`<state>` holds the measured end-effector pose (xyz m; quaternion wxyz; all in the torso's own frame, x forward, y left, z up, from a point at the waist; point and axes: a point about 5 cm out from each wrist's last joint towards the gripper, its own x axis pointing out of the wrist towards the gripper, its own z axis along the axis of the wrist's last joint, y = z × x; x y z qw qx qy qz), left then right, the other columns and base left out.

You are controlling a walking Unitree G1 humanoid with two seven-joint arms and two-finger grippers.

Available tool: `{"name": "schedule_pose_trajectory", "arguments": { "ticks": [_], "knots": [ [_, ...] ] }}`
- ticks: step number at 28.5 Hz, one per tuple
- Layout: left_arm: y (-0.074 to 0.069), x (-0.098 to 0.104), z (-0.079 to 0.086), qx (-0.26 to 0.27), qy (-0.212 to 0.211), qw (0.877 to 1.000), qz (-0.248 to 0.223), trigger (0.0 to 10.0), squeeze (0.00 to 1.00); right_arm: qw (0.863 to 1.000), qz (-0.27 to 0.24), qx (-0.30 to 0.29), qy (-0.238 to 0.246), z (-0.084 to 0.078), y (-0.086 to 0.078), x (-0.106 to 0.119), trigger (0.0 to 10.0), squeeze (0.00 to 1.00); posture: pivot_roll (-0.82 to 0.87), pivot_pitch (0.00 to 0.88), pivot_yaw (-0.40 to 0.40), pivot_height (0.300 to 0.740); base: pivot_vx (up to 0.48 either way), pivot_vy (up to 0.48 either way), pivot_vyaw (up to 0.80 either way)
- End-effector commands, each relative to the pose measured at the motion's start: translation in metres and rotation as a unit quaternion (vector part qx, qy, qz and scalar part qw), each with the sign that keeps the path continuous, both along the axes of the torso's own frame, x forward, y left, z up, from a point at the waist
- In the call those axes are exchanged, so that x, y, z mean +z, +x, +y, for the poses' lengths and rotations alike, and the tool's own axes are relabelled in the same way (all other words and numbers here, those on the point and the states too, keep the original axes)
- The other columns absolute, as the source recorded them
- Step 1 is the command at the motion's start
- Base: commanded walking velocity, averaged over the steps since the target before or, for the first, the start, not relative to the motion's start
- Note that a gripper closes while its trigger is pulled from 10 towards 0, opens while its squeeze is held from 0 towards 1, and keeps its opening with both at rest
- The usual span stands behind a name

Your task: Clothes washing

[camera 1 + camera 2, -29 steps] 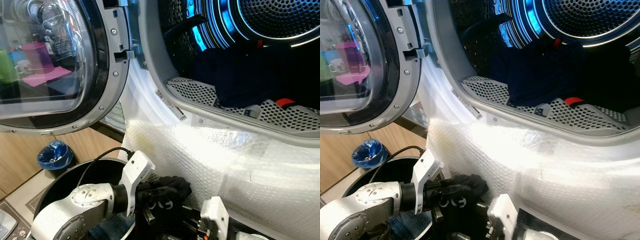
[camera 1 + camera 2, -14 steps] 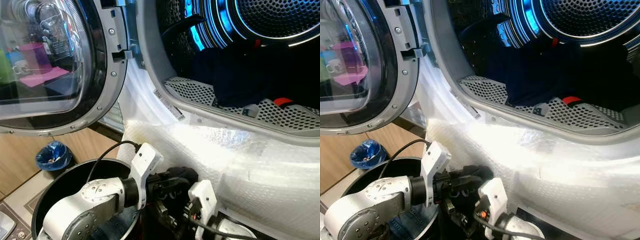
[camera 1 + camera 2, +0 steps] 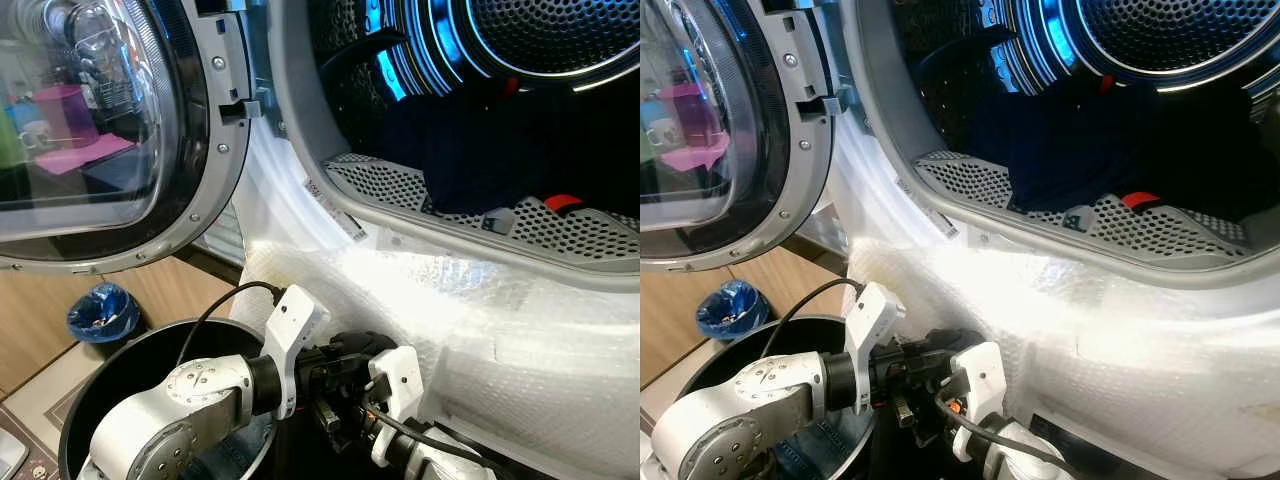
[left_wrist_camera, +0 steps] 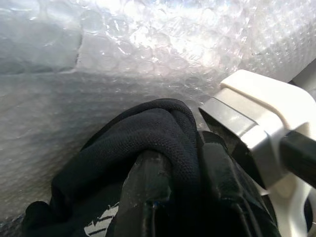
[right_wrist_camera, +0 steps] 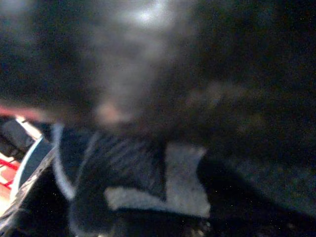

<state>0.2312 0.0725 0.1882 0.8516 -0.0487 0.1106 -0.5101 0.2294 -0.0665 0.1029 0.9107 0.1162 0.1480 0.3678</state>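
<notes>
Left eye view: a washer [image 3: 300, 190] with its round door [image 3: 110, 140] swung open to the left fills the upper part. Dark clothes [image 3: 470, 150] lie in the perforated drum [image 3: 560, 35], at its front lip. Bubble wrap [image 3: 520, 330] covers the washer's front below the opening. A wooden panel [image 3: 30, 320] and a blue bin [image 3: 100, 312] sit lower left. A black basket [image 3: 130, 355] stands just before the washer, with jeans [image 3: 225, 455] inside by its near rim.

Right eye view: the left gripper [image 3: 925, 368] reaches from the basket toward the bubble wrap, and the right gripper [image 3: 940, 405] meets it from below. A black garment [image 3: 945, 345] bunches between them, above the basket's right edge.

Left wrist view: the left gripper's fingers [image 4: 148, 192] clamp the black garment, which folds over them and touches the bubble wrap; the right arm's white wrist sits just beside.

Right wrist view: dark, blurred cloth with a pale patch; I cannot tell how the right jaws stand.
</notes>
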Motion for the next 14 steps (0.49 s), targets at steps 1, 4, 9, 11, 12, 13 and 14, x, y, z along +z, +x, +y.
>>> {"name": "schedule_pose_trajectory", "arguments": {
  "ticks": [1, 4, 9, 11, 12, 13, 14],
  "knots": [
    [-0.006, 0.010, -0.008, -0.032, -0.015, 0.999, -0.012, 0.0, 0.00, 1.000, 0.007, -0.014, -0.011, 0.003, 0.003, -0.003, 10.0, 0.00, 0.04, 0.029, 0.079, 0.740, 0.000, 0.000, 0.00],
    [-0.007, 0.010, -0.008, -0.032, -0.016, 0.999, -0.012, 0.0, 0.00, 0.999, 0.014, -0.025, -0.030, 0.002, 0.005, -0.009, 10.0, 0.00, 0.04, 0.033, 0.075, 0.740, 0.000, 0.000, 0.00],
    [-0.007, 0.014, -0.009, -0.031, -0.026, 0.999, -0.012, 0.0, 0.00, 0.998, 0.022, -0.040, -0.052, 0.000, 0.007, -0.020, 10.0, 0.00, 0.05, 0.034, 0.072, 0.740, 0.000, 0.000, 0.00],
    [-0.007, 0.014, -0.009, -0.031, -0.028, 0.999, -0.011, 0.0, 0.00, 0.998, 0.022, -0.040, -0.050, 0.001, 0.007, -0.021, 10.0, 0.00, 0.05, 0.035, 0.071, 0.740, 0.000, 0.000, 0.00],
    [-0.007, 0.015, -0.009, -0.031, -0.031, 0.999, -0.010, 0.0, 0.00, 0.998, 0.023, -0.033, -0.049, 0.003, 0.005, -0.023, 10.0, 0.00, 0.05, 0.034, 0.069, 0.740, 0.000, 0.000, 0.00],
    [-0.007, 0.015, -0.010, -0.031, -0.032, 0.999, -0.010, 0.0, 0.00, 0.998, 0.024, -0.030, -0.051, 0.003, 0.004, -0.024, 10.0, 0.00, 0.05, 0.035, 0.069, 0.740, 0.000, 0.000, 0.00],
    [-0.007, 0.015, -0.010, -0.031, -0.032, 0.999, -0.010, 0.0, 0.00, 0.998, 0.024, -0.030, -0.051, 0.003, 0.004, -0.024, 10.0, 0.00, 0.05, 0.035, 0.069, 0.740, 0.000, 0.000, 0.00]
  ]
}}
